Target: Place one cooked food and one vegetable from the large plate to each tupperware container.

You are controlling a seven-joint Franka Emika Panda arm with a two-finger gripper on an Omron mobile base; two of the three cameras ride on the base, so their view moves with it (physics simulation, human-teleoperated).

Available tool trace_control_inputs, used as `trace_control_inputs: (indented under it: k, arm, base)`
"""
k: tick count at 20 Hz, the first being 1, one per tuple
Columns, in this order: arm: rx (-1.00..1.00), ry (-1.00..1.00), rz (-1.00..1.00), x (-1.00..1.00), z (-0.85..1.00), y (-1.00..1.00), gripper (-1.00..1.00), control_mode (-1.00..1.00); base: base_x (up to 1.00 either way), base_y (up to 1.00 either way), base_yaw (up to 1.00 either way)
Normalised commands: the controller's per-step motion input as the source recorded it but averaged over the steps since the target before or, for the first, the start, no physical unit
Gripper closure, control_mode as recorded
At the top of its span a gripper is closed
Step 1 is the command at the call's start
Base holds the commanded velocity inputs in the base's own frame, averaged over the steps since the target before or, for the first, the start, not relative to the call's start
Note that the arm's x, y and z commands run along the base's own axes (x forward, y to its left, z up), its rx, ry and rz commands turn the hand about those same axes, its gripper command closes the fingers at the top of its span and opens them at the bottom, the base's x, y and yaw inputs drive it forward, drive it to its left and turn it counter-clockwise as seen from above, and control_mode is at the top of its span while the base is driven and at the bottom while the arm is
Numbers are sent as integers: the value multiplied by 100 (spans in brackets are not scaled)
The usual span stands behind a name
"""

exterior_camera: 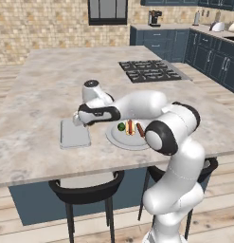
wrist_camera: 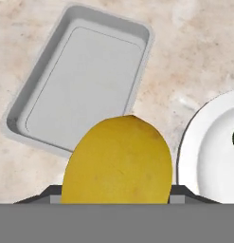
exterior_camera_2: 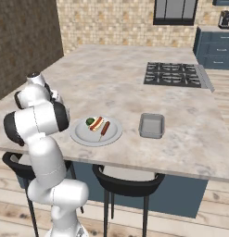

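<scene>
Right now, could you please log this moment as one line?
phase: carry | fingers: shut on yellow food | above counter, beside empty tray | plate adjacent

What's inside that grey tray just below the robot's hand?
Nothing yet: the grey tray shows a bare floor in the hand view. Its lower-right corner is covered by the yellow food held in the gripper, so that corner cannot be seen.

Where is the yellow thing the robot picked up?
In the hand view, the yellow food sits held in the gripper, up above the counter between the grey tray and the plate.
</scene>
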Motion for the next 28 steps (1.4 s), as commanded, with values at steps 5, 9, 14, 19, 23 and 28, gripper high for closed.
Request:
trace_control_inputs:
  k: [5,9,14,19,23,28]
  arm:
    - [-17,4,3,4,-25,44,100,-100]
    - [-12,5,2,5,-15,24,100,-100]
    - [-5,17,0,21,-40,-1,100,-100]
    - [0,10,0,17,-35,-5,100,-100]
    - [0,0,1,21,-2,7,100,-100]
    - [0,-1,2,36,-22,0,100,-100]
  base:
    - [0,0,0]
    - [0,0,0]
    - [0,0,0]
    - [0,0,0]
    - [0,0,0]
    - [0,0,0]
